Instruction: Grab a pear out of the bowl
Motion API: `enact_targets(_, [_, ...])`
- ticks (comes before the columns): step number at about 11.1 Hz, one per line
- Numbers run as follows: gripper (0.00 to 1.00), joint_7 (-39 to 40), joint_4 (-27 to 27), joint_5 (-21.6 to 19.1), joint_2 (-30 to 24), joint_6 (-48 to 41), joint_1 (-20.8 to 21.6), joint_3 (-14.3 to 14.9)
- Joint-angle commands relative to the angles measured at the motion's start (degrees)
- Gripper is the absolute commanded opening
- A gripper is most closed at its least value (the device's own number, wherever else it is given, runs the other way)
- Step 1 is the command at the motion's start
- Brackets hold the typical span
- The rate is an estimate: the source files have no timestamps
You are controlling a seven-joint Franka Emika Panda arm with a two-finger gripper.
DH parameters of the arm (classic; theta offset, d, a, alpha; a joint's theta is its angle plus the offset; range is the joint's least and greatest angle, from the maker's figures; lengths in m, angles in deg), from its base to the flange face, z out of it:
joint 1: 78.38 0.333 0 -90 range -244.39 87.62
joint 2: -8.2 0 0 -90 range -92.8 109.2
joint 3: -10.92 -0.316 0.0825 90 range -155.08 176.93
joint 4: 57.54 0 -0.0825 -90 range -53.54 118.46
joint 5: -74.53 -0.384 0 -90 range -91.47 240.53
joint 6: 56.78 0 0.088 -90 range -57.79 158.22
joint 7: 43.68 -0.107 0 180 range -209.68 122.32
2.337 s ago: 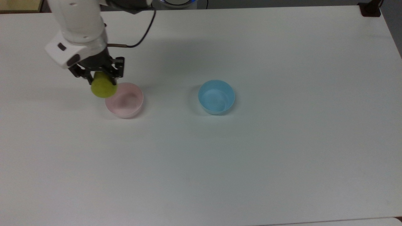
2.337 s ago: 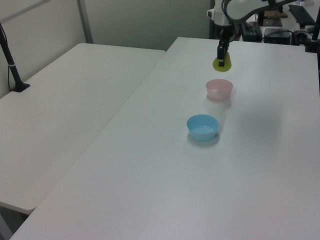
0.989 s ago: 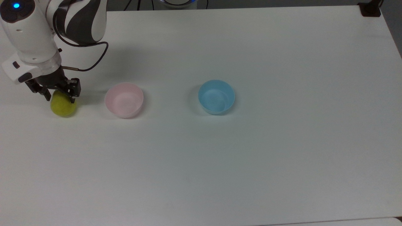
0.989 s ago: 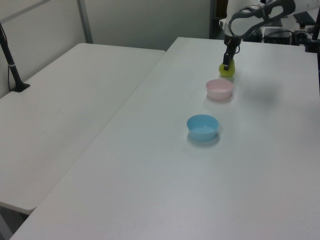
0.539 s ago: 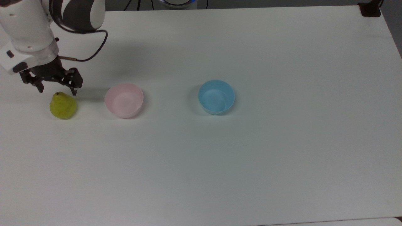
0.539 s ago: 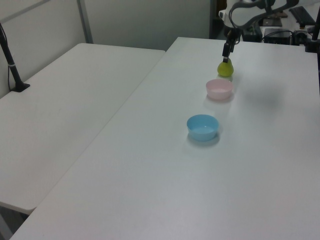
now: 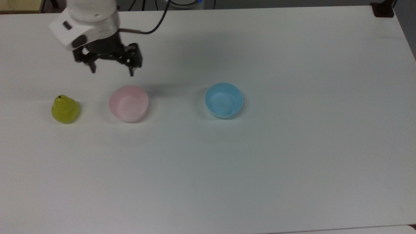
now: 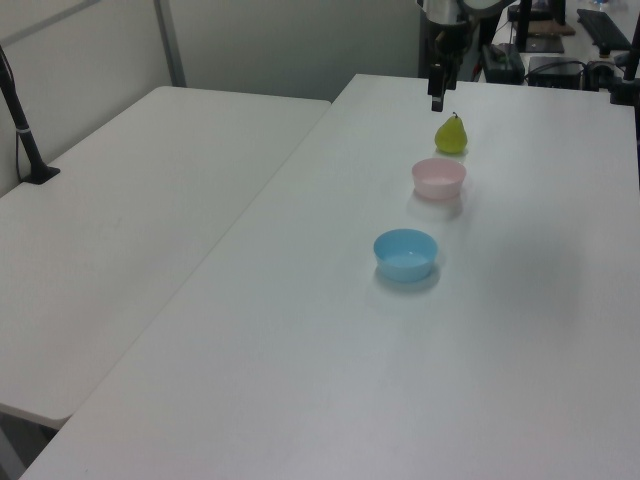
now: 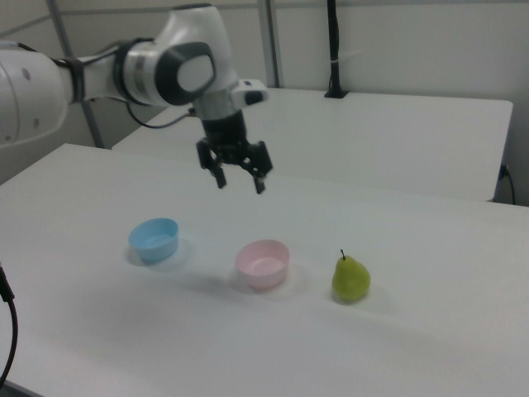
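top view: the pear (image 7: 65, 109) stands upright on the white table (image 7: 260, 162), stem up, at abt 9 o'clock from the pink bowl (image 7: 128, 103), apart from it, not in it; the bowl looks empty, so the lift-out reads as already done. the blue bowl (image 7: 224, 100) sits at 3 o'clock of the pink one, well apart. the gripper (image 7: 112, 69) hangs above the table at abt 11 o'clock of the pink bowl, fingers spread wide, nothing between them. from the fingers the pear lies at roughly 8 o'clock, well apart and lower; right view shows the gripper (image 9: 239, 177) high over the table w/ the pear (image 9: 350, 278) off toward 4 o'clock. handling, as a guess: small, light, prob rigid w/ a smooth rounded skin, so it cld slip or tip. best hold is across the wide lower body, not the tapered neck or stem.
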Motion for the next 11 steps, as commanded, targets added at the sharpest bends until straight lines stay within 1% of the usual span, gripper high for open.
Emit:
enact_targets(1, [1.00, -5.23, 1.60, 0.03, -5.80, -5.75, 6.51, 0.71])
enact_targets(3, [1.00, -6.02, 1.95, -0.06, -8.79, -10.49, 10.73, 0.71])
enact_targets(4, [1.00, -9.60, 2.65, -0.06, -10.11, -12.08, 12.05, 0.71])
enact_targets(5, [1.00, -11.37, 3.70, -0.15, -11.34, -13.49, 13.11, 0.88])
enact_targets(8, [1.00, -11.48, 3.71, -2.60, -13.81, -15.78, 12.95, 0.97])
enact_targets(11, [1.00, -11.30, 3.63, -2.61, -13.82, -16.14, 13.21, 0.97])
